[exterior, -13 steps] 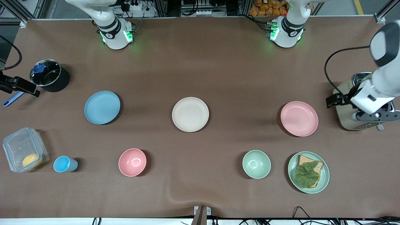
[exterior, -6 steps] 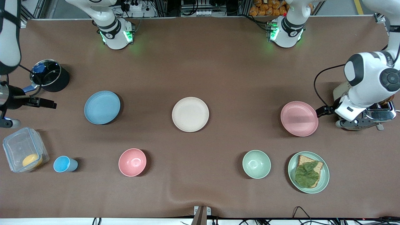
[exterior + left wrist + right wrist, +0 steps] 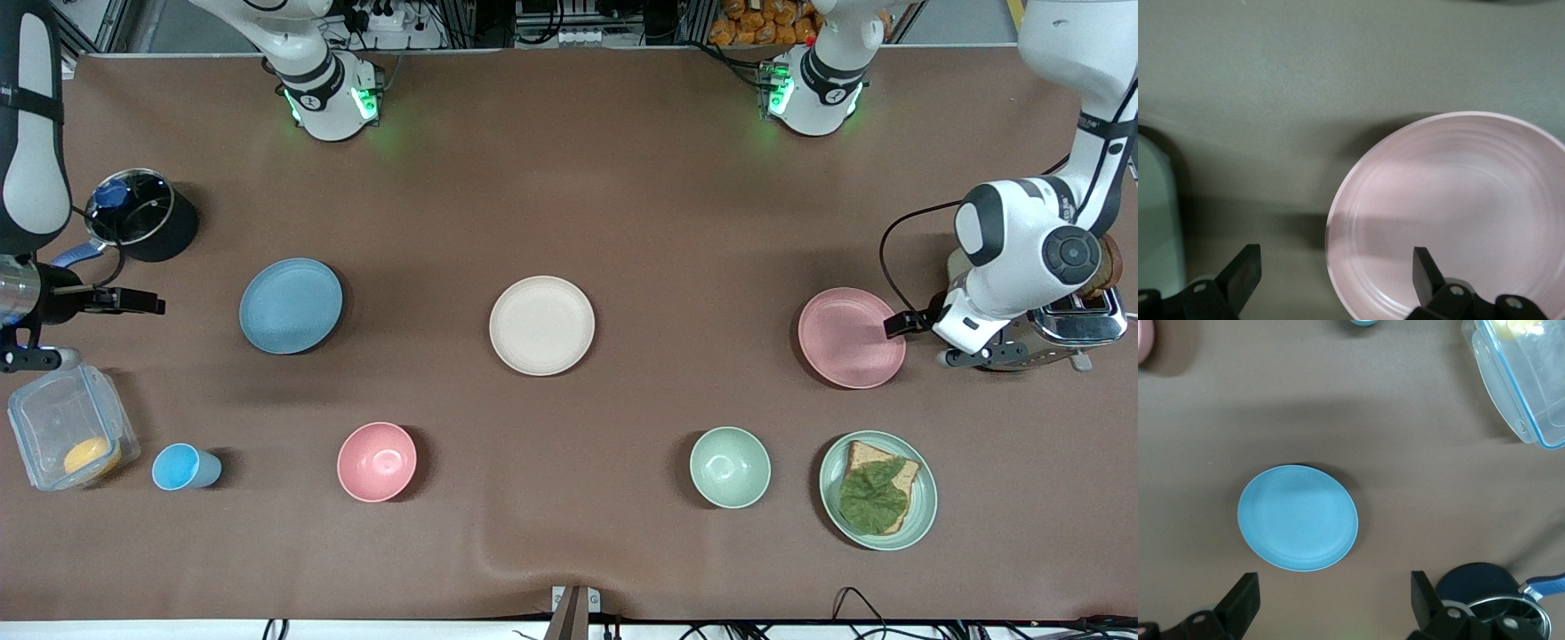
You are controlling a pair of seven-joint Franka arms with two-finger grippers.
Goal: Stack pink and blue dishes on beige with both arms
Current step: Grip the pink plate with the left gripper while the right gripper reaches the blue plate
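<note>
The pale pink plate (image 3: 849, 338) lies toward the left arm's end of the table. My left gripper (image 3: 896, 325) hangs open at its rim on the toaster's side. In the left wrist view the left gripper (image 3: 1335, 260) has one finger over the pink plate (image 3: 1458, 213) and the other over bare table. The light blue plate (image 3: 291, 306) lies toward the right arm's end. My right gripper (image 3: 147, 302) is open over the table between that plate and the pot, and the blue plate (image 3: 1298, 518) sits just ahead of the right gripper (image 3: 1333, 583). The beige plate (image 3: 541, 325) lies bare in the middle.
A toaster (image 3: 1076, 324) stands under the left arm's wrist. A black pot (image 3: 142, 216) and a clear box (image 3: 67, 436) flank the right gripper. Nearer the camera stand a blue cup (image 3: 182, 467), pink bowl (image 3: 377, 461), green bowl (image 3: 730, 467) and a green plate with bread (image 3: 878, 490).
The left gripper has swung from over the toaster to the pink plate's rim. The right gripper has moved from the table's edge toward the blue plate.
</note>
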